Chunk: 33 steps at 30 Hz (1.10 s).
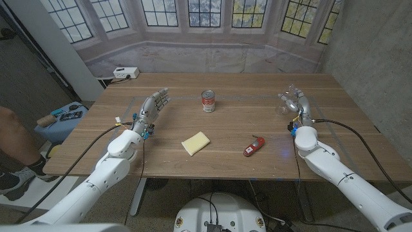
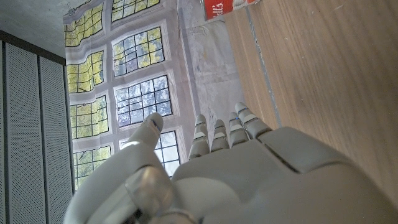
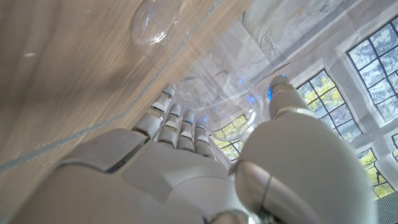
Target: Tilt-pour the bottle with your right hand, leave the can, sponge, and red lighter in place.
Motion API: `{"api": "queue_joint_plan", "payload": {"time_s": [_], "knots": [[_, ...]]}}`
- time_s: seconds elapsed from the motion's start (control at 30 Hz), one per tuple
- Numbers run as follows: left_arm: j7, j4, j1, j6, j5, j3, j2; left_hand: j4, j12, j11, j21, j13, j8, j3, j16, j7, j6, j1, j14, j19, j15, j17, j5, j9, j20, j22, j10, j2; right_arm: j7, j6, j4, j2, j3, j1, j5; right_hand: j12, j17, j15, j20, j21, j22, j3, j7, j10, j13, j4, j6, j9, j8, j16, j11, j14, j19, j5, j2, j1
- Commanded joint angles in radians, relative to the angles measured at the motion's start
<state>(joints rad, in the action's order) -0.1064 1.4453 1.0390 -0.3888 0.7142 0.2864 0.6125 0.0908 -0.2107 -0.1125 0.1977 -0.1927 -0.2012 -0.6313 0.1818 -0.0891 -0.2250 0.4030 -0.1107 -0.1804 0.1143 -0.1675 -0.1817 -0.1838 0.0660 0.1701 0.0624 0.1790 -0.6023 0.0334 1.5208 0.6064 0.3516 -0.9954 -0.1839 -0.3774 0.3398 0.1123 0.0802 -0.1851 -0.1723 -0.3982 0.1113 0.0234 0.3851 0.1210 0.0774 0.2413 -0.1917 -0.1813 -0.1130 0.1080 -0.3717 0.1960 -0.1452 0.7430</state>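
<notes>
The clear bottle (image 1: 288,101) stands by the right hand (image 1: 300,106) at the far right of the table (image 1: 225,158), upright. The left hand (image 1: 153,106) is kept spread with nothing in it. The can (image 1: 208,101), sponge (image 1: 196,143) and lighter (image 1: 253,147) are left lying between the hands.

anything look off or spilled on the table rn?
No spill visible. The clear bottle stands upright on the table by the right hand. The can stands upright, and the sponge and red lighter lie on the wood, apart from both hands. The left hand holds nothing.
</notes>
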Motion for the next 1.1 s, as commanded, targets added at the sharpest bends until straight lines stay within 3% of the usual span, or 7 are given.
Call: {"api": "queue_joint_plan", "payload": {"time_s": [0.03,0.23,0.43,0.73,0.93,1.1], "knots": [[-0.010,-0.012,-0.018,0.008,-0.001,0.008,-0.003,0.001,0.001,-0.009,0.000,-0.004,-0.003,0.002,-0.001,-0.001,-0.010,0.009,-0.002,-0.007,0.009,-0.003,-0.007,-0.006,0.004,0.005,0.003,-0.002,0.054,0.010,0.038,0.037,-0.023,-0.024,-0.032,0.011,-0.004,0.017,0.012,0.003,-0.003,0.012,0.003,-0.019,-0.003,0.000,-0.016,0.001,0.001,0.000,-0.008,-0.020,0.020,-0.003,0.000,-0.022],[-0.009,-0.010,-0.017,0.012,-0.001,0.011,-0.004,0.001,0.001,-0.008,0.000,-0.004,-0.002,0.002,-0.001,0.000,-0.009,0.009,-0.002,-0.007,0.009,-0.003,-0.007,-0.006,0.004,0.005,0.002,-0.002,0.067,0.013,0.068,0.057,-0.045,-0.048,-0.050,0.019,-0.009,0.033,0.020,0.004,-0.003,0.018,0.007,-0.025,-0.006,-0.002,-0.023,-0.001,0.000,0.000,-0.013,-0.035,0.032,-0.002,0.001,-0.032],[-0.006,-0.004,-0.013,0.012,-0.003,0.012,-0.003,0.001,0.001,-0.008,-0.001,-0.004,-0.001,0.002,-0.001,0.000,-0.010,0.009,-0.002,-0.006,0.010,-0.003,-0.007,-0.007,0.005,0.005,0.002,-0.001,0.082,0.012,0.094,0.074,-0.066,-0.067,-0.068,0.029,-0.016,0.059,0.044,0.004,-0.003,0.026,0.011,-0.032,-0.011,-0.007,-0.030,-0.004,-0.002,-0.002,-0.026,-0.048,0.049,-0.002,0.005,-0.050],[0.000,0.009,0.000,0.014,-0.005,0.014,0.000,0.002,0.001,-0.009,-0.001,-0.004,0.000,0.002,-0.001,0.000,-0.010,0.011,-0.002,-0.006,0.009,-0.003,-0.007,-0.007,0.004,0.005,0.003,-0.001,0.093,0.040,0.104,0.086,-0.104,-0.098,-0.097,0.033,-0.020,0.065,0.051,0.003,-0.003,0.031,0.016,-0.026,-0.015,-0.012,-0.024,-0.006,-0.007,-0.006,-0.024,-0.053,0.056,-0.002,0.010,-0.065],[0.008,0.021,0.009,0.016,-0.006,0.011,0.005,0.002,0.001,-0.008,-0.001,-0.004,0.000,0.002,-0.001,0.001,-0.011,0.011,-0.003,-0.005,0.011,-0.003,-0.007,-0.007,0.005,0.005,0.002,-0.001,0.115,0.101,0.084,0.081,-0.138,-0.117,-0.136,0.029,-0.024,0.056,0.052,-0.001,-0.003,0.039,0.019,0.003,-0.020,-0.023,0.001,-0.009,-0.019,-0.017,-0.018,-0.042,0.059,-0.003,0.020,-0.091],[0.015,0.029,0.014,0.019,-0.009,0.010,0.009,0.002,0.001,-0.010,-0.001,-0.004,0.000,0.002,-0.001,0.001,-0.015,0.012,-0.002,-0.006,0.010,-0.003,-0.007,-0.008,0.005,0.005,0.002,0.000,0.128,0.143,0.060,0.070,-0.147,-0.117,-0.148,0.027,-0.030,0.027,0.024,-0.008,-0.003,0.052,0.015,0.040,-0.028,-0.039,0.032,-0.013,-0.031,-0.029,-0.009,-0.022,0.050,-0.004,0.028,-0.132]]}}
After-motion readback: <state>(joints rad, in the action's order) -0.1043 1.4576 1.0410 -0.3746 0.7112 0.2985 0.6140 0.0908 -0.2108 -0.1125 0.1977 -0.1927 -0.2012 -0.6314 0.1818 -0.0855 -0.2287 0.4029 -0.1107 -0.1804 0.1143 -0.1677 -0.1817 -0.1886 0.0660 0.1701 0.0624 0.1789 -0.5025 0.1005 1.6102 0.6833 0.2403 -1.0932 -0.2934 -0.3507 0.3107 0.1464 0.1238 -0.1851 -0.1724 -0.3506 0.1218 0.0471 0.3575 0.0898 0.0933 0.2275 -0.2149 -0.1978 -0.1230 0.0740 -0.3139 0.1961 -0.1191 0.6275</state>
